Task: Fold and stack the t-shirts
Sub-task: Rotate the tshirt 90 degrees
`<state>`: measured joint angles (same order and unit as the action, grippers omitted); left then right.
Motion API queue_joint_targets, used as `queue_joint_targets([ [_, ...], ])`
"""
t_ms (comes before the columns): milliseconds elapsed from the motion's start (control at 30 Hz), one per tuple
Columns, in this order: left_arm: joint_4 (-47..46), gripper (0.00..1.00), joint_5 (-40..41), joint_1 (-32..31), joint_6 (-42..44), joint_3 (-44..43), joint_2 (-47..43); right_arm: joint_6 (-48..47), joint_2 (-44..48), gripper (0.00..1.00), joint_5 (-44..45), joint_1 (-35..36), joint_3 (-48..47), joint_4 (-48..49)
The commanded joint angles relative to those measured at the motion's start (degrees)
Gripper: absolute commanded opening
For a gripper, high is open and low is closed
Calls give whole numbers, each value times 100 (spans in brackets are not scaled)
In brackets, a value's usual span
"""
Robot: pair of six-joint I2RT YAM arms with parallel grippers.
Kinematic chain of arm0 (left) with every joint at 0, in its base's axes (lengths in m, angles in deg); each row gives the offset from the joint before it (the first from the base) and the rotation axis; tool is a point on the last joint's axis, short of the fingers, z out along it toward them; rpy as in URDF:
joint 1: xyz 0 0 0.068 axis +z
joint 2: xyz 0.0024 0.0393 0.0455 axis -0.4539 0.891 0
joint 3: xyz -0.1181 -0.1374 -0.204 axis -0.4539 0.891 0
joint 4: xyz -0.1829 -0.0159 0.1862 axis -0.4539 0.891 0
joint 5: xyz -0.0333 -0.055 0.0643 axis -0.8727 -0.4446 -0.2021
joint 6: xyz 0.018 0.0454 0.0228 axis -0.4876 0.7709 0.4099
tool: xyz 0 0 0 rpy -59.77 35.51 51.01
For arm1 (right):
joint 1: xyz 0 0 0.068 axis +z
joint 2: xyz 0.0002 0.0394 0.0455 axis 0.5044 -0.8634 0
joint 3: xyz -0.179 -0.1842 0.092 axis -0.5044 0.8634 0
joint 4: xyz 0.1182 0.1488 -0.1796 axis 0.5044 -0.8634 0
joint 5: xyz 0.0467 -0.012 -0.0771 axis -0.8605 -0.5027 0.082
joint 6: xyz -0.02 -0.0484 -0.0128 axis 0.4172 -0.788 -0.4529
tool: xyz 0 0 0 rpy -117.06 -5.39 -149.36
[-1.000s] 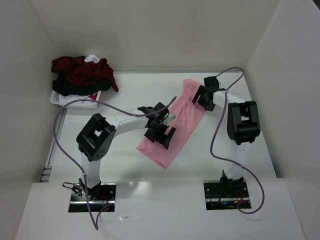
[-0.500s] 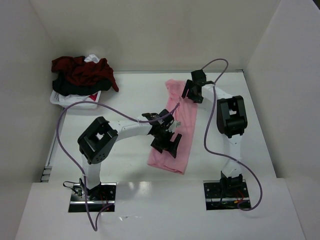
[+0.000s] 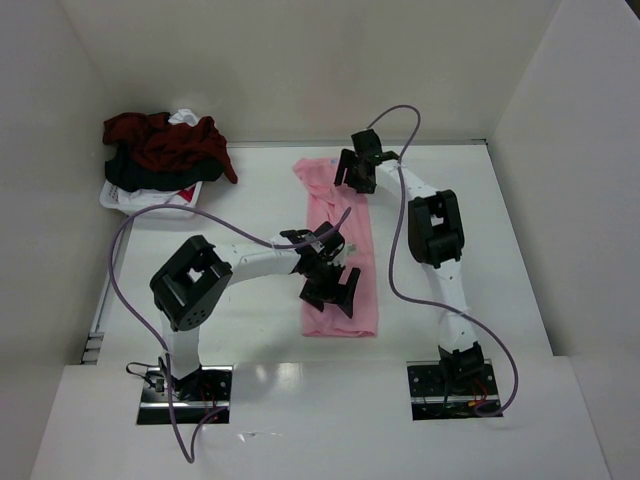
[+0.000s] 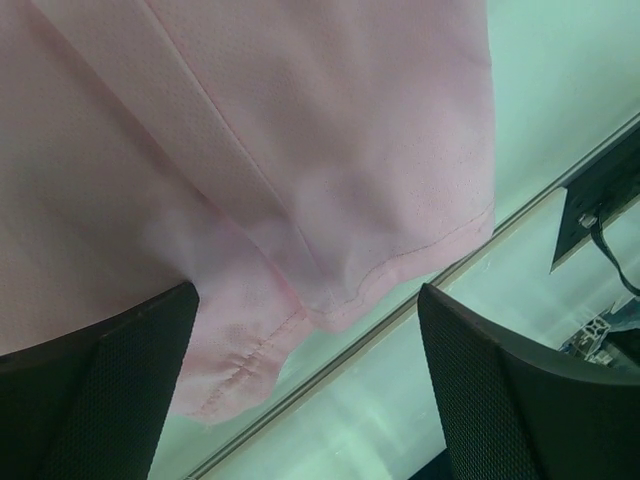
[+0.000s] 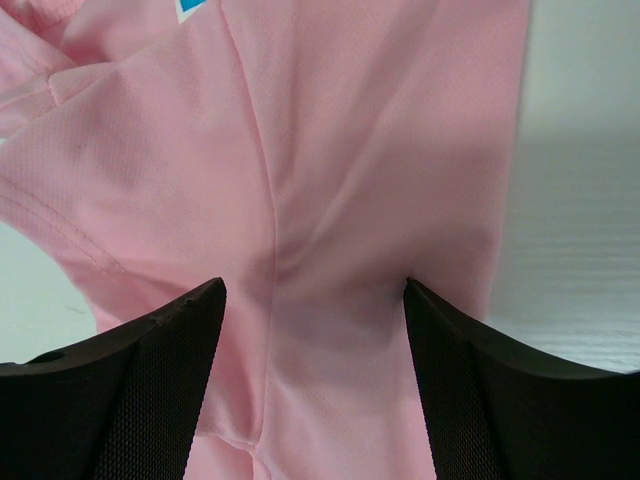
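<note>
A light pink t-shirt (image 3: pixel 358 250) lies as a long folded strip on the table, running almost straight from far to near. My left gripper (image 3: pixel 332 288) is open and low over its near part. In the left wrist view (image 4: pixel 307 295) the hem (image 4: pixel 400 270) lies between the spread fingers (image 4: pixel 100 390). My right gripper (image 3: pixel 352 172) is open over the strip's far end. In the right wrist view (image 5: pixel 312 285) pink cloth (image 5: pixel 350 150) fills the gap between the fingers (image 5: pixel 150 380). Dark red, black and white shirts (image 3: pixel 165 148) are piled at the back left.
The pile sits in a small white basket (image 3: pixel 150 206) at the back left by the left wall. White walls close in the table on the left, back and right. Purple cables (image 3: pixel 400 250) loop from both arms above the table.
The pink strip has swung from a diagonal to nearly straight along the table. My right gripper moved left along the back with its far end. My left gripper shifted a little nearer and right.
</note>
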<state>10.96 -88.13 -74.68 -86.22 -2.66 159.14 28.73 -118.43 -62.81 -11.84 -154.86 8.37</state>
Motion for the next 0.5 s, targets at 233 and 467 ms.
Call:
queue_joint_targets([
  [233, 393, 98, 169, 610, 91, 87, 34, -10, -988, 77, -17, 88, -1609, -955],
  [467, 377, 98, 231, 760, 389, -212, -273, -169, -139, 85, -147, 88, -1347, -624],
])
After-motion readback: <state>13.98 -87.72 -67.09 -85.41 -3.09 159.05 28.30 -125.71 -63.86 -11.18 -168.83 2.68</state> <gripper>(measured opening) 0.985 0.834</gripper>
